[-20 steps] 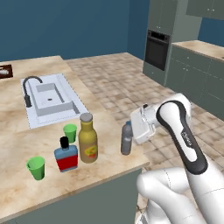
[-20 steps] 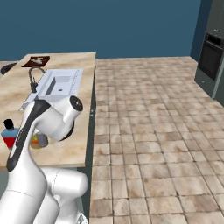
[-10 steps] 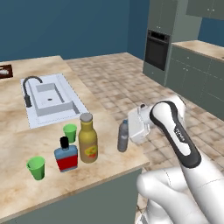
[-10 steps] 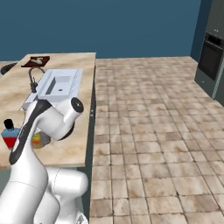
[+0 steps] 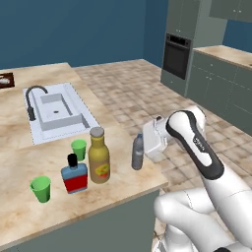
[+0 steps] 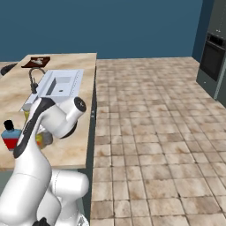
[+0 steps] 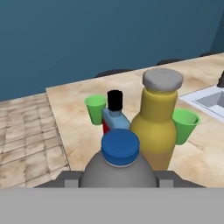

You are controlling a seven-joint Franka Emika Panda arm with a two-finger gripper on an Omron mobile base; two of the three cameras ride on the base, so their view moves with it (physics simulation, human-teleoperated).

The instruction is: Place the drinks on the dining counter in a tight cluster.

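My gripper (image 5: 143,147) is shut on the slim greyish water bottle (image 5: 137,153), which stands upright low at the near right part of the dining counter (image 5: 24,152). In the hand view the water bottle (image 7: 119,164) with its blue cap sits between my fingertips (image 7: 71,179). Just beyond it stands the amber bottle (image 7: 158,120) with a grey cap, and behind that the squat blue bottle (image 7: 113,114) with a black cap. From the left base camera, the amber bottle (image 5: 98,155) is a short gap left of the water bottle, and the blue bottle (image 5: 74,175) is beside it.
Two green cups (image 5: 78,148) (image 5: 40,189) stand close to the bottles. The inset sink (image 5: 55,117) with its black faucet (image 5: 31,100) lies farther back. The counter's edge runs just right of the water bottle, with tiled floor (image 5: 123,88) beyond. An oven (image 5: 176,55) and grey cabinets stand far right.
My gripper has carried the water bottle slightly left, closer to the amber bottle. The other bottles and cups have not moved.
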